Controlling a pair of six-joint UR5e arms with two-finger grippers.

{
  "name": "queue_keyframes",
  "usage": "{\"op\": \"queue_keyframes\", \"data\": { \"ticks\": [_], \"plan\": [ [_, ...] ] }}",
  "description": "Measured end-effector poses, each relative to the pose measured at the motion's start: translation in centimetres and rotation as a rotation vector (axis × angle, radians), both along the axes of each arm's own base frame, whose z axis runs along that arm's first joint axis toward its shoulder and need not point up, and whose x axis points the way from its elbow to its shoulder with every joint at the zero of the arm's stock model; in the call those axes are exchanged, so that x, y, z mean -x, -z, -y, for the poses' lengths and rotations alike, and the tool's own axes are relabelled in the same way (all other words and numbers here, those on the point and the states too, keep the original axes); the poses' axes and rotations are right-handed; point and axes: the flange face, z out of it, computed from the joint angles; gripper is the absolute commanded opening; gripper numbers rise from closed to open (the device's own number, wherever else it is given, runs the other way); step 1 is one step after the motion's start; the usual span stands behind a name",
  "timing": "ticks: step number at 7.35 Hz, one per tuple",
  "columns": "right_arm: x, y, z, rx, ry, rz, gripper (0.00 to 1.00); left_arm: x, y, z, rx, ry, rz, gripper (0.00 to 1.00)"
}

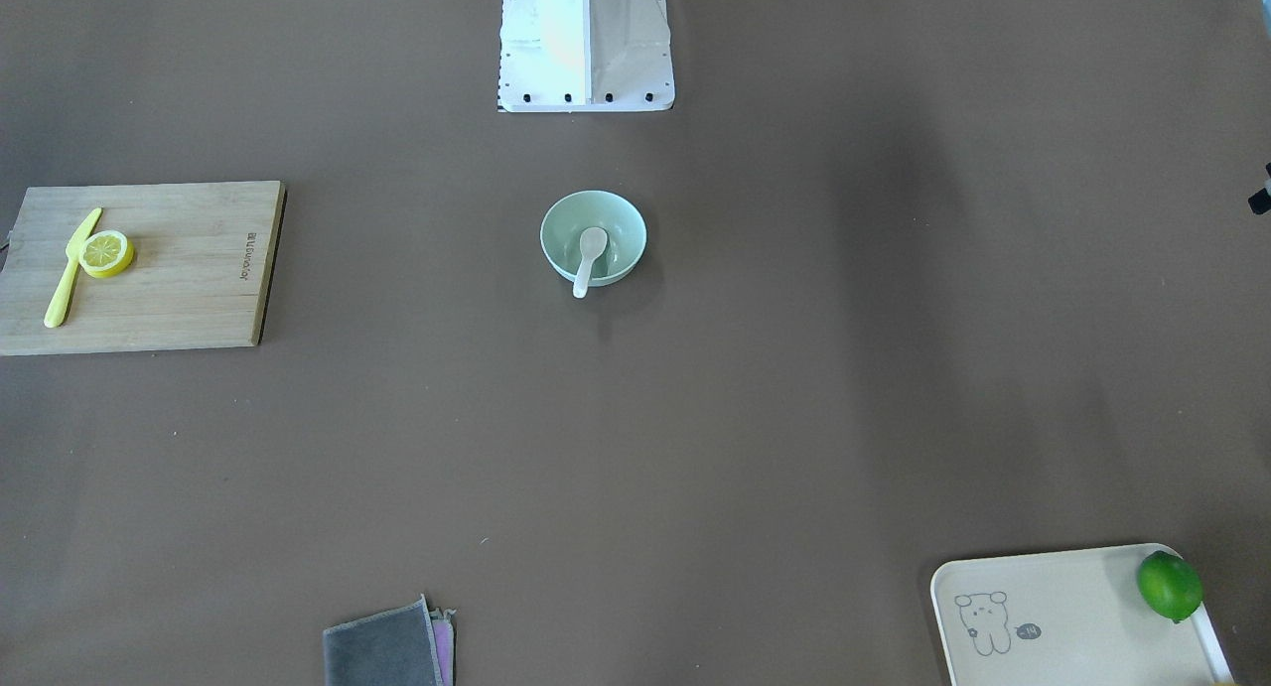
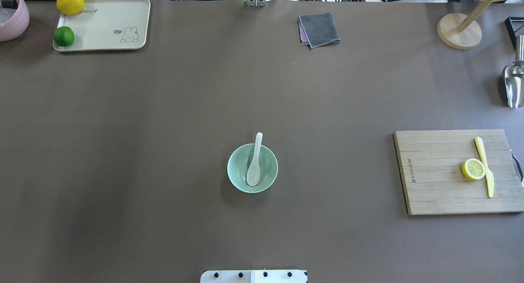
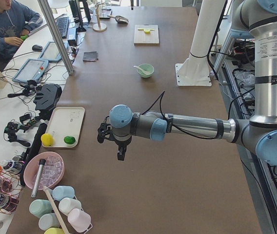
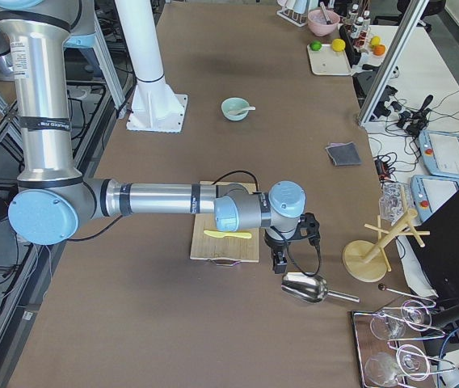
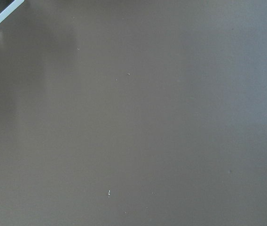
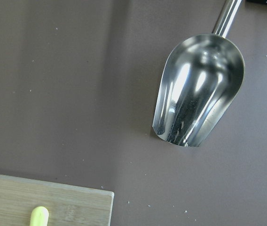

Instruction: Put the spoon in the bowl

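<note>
The white spoon (image 2: 254, 168) lies in the pale mint-green bowl (image 2: 234, 168) at the table's middle, scoop down inside and handle leaning over the far rim. Both also show in the front view, the spoon (image 1: 588, 259) in the bowl (image 1: 624, 221). No gripper is near them. My left gripper (image 3: 120, 155) hangs over bare table near the left end, far from the bowl (image 3: 147, 73). My right gripper (image 4: 278, 263) hangs beyond the cutting board at the right end. Both grippers show only in the side views, so I cannot tell whether they are open or shut.
A wooden cutting board (image 2: 434, 193) with a lemon half (image 2: 473, 169) and a yellow knife (image 2: 485, 166) lies at the right. A metal scoop (image 6: 197, 94) lies under the right wrist. A cream tray (image 2: 106, 37) holds a lime (image 2: 64, 36) and a lemon (image 2: 70, 2). A grey cloth (image 2: 319, 29) lies at the far edge.
</note>
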Motion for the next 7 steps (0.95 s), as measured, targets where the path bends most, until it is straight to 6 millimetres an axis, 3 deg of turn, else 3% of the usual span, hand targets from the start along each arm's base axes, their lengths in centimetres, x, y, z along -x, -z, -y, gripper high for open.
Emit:
{"op": "queue_keyframes", "data": {
  "ticks": [7],
  "plan": [
    [-0.09,-0.47,-0.36,0.005,-0.001,-0.009,1.0,0.67,-0.38,-0.27,0.008,0.014,0.004,0.98]
  ]
}}
